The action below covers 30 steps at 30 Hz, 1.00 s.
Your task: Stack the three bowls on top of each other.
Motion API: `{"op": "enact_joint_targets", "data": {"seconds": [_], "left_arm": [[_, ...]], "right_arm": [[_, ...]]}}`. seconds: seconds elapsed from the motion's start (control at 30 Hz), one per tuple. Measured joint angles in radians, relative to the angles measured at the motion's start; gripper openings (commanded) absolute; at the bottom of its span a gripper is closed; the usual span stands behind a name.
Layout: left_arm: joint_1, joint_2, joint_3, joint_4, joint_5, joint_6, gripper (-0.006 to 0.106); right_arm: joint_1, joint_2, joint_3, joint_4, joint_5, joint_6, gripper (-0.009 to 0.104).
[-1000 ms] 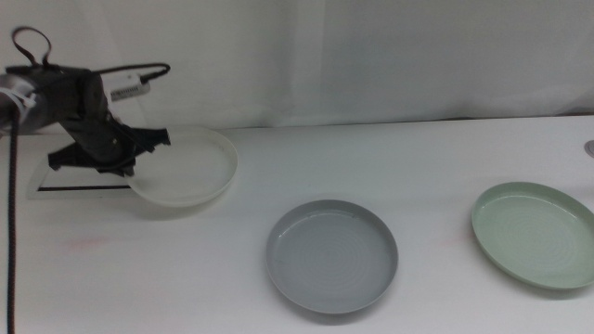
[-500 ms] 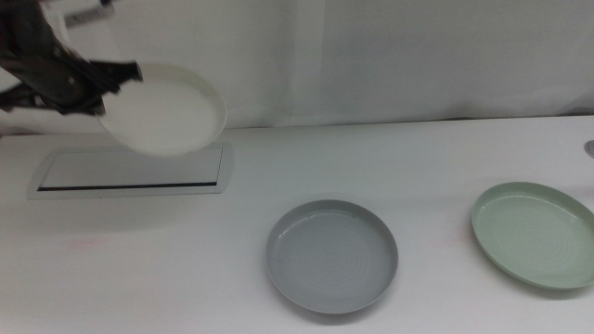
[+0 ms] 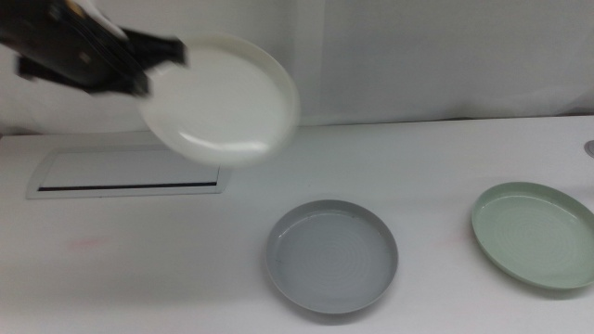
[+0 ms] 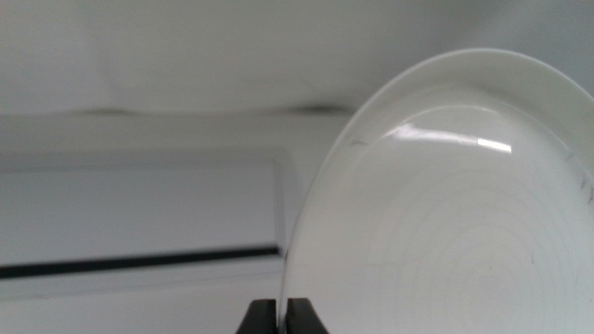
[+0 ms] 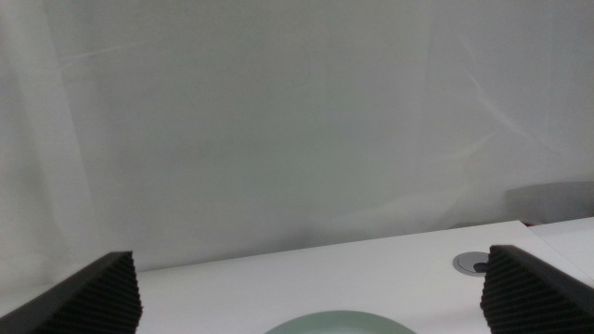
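Holding the cream-white bowl (image 3: 223, 100) clamped by its rim and airborne, the left gripper (image 3: 148, 65) has completed no stack; the grey bowl (image 3: 332, 255) and pale green bowl (image 3: 534, 234) lie apart, right gripper (image 5: 311, 292) spread wide, idle.

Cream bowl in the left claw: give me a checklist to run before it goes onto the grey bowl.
1. Grip: left claw shut on the cream bowl rim: ok.
2. Bowl clear of the table, in the air: ok.
3. Bowl level: not ok, tilted.
4. Grey bowl empty, upright: ok.
5. Green bowl apart from the grey bowl: ok.
6. Right claw open, away from the grey bowl: ok.
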Motion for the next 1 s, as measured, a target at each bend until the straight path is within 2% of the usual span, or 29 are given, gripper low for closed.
{"op": "enact_joint_targets", "data": {"seconds": [0.23, 0.5, 1.0], "left_arm": [[-0.181, -0.087, 0.253, -0.009, -0.133, -0.056, -0.003], [-0.335, -0.073, 0.403, -0.009, -0.306, -0.157, -0.003], [-0.377, 0.130, 0.420, -0.009, -0.383, -0.187, -0.003]], "right_arm": [[0.000, 0.000, 0.000, 0.000, 0.000, 0.000, 0.103], [0.000, 0.000, 0.000, 0.000, 0.000, 0.000, 0.103], [0.000, 0.000, 0.000, 0.002, 0.000, 0.004, 0.103]]}}
